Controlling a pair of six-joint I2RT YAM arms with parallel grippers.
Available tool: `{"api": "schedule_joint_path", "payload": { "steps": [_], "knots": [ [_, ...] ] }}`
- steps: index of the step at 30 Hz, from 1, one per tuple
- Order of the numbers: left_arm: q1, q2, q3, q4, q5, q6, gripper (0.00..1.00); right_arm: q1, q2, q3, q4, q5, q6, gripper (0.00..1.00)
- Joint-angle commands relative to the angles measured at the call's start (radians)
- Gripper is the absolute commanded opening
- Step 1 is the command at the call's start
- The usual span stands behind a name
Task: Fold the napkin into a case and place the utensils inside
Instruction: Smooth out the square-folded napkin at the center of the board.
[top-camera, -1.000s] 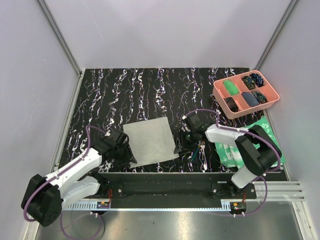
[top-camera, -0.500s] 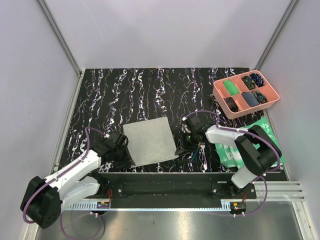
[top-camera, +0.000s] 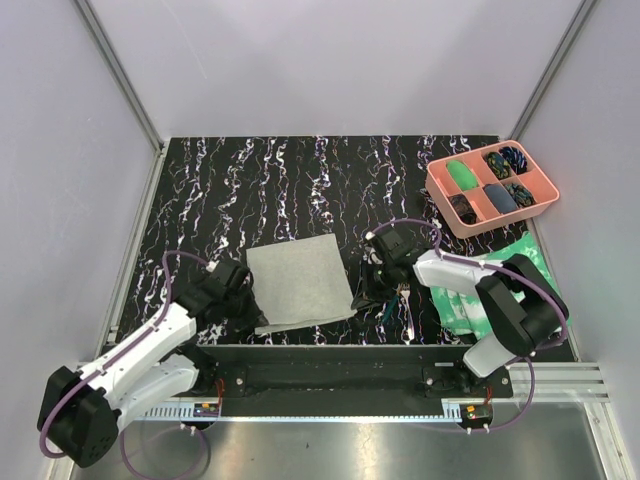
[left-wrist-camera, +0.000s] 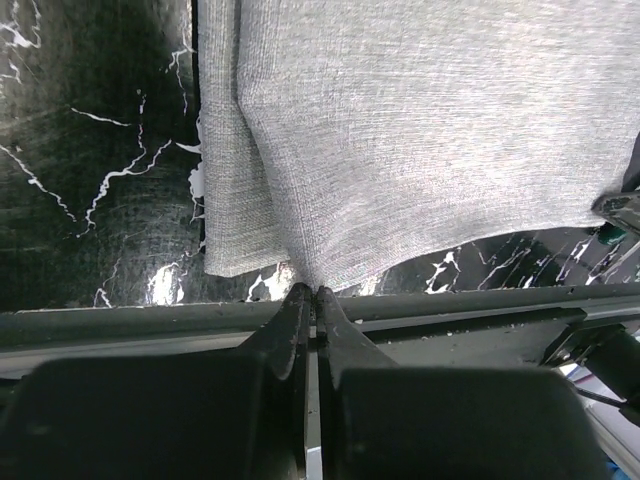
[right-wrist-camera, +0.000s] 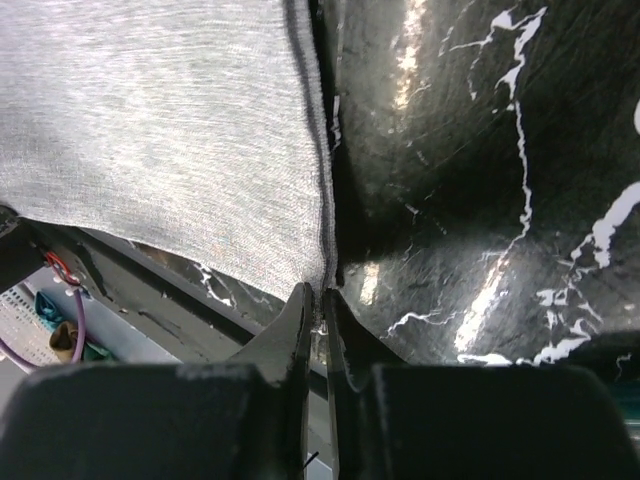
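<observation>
Between the pressed-together jaws of the left gripper (left-wrist-camera: 312, 300) sits the near-left corner of the plain light-grey soft cloth napkin (top-camera: 298, 280). Right gripper (right-wrist-camera: 320, 298): jaws nearly closed too, pinching the near-right corner at the hem. Napkin is spread on the black white-veined tabletop (top-camera: 250, 190) between the arms; its left edge looks doubled under. My read: thin, light, no stiffness, so it will sag between the grips. Corner pinches and matched lifts suit it. Slender metal utensils with teal and brown handles (top-camera: 397, 300) lie just right of it, not yet cased.
</observation>
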Motion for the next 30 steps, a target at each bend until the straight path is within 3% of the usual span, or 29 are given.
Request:
{"api": "schedule_joint_path", "payload": {
  "steps": [1,8,15,25,30],
  "knots": [
    [0.003,-0.025,0.074,-0.052,-0.060,0.033,0.00,0.002,-0.077,0.051,-0.047,-0.020,-0.011,0.00],
    [0.003,-0.058,0.107,-0.162,-0.154,0.037,0.00,0.002,-0.067,0.059,-0.037,-0.058,-0.001,0.00],
    [0.003,-0.042,0.049,-0.169,-0.195,0.007,0.00,0.007,-0.002,0.024,0.063,-0.106,0.032,0.00],
    [0.003,-0.006,0.022,-0.115,-0.150,-0.010,0.01,0.007,0.056,0.013,0.061,-0.067,0.005,0.00],
    [0.002,-0.008,0.002,-0.103,-0.128,-0.017,0.09,0.007,0.065,0.021,0.060,-0.056,0.000,0.00]
  ]
}}
